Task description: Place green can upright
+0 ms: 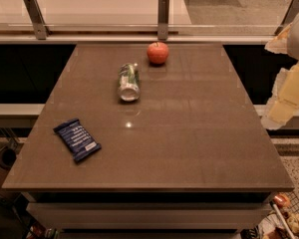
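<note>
The green can [129, 81] lay on its side on the far half of the desk [189, 148], one silver end facing near, just left of a red apple [158, 53] (the two not touching). A blue snack bar [77, 140] lay near the left edge. The end effector [284, 101] hung beyond the desk's right edge; whether it was wide or narrow could not be told.

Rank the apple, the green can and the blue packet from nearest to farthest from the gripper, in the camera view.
The gripper hangs beyond the right edge of the table.
1. The apple, at the far edge, near the middle.
2. The green can, lying on its side, just left of the apple.
3. The blue packet, on the front left part.
</note>
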`<control>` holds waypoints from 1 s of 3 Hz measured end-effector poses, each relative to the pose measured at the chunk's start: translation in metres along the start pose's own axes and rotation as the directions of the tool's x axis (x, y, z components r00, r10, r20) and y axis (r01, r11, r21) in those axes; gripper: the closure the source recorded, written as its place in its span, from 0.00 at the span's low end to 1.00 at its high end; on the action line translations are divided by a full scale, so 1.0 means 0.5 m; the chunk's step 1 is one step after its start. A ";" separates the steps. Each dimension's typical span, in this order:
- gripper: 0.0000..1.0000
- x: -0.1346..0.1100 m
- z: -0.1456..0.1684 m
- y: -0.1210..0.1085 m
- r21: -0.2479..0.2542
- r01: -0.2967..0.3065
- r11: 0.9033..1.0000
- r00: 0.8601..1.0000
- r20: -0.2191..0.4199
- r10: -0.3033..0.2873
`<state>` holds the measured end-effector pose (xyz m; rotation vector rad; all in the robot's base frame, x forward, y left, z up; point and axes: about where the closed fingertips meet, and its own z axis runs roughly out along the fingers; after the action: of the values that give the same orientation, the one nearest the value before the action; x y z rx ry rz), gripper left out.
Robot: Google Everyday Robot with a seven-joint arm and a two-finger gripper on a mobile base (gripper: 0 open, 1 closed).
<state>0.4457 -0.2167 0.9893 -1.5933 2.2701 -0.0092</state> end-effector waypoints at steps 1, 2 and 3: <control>0.00 -0.021 -0.003 -0.014 -0.041 -0.136 0.990 0.988 0.075 0.138; 0.00 -0.055 -0.007 -0.016 -0.043 -0.281 0.959 0.951 0.122 0.285; 0.00 -0.098 -0.006 -0.007 -0.020 -0.387 0.922 0.918 0.089 0.387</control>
<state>0.4622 -0.1741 1.0070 -1.0927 2.4702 0.1652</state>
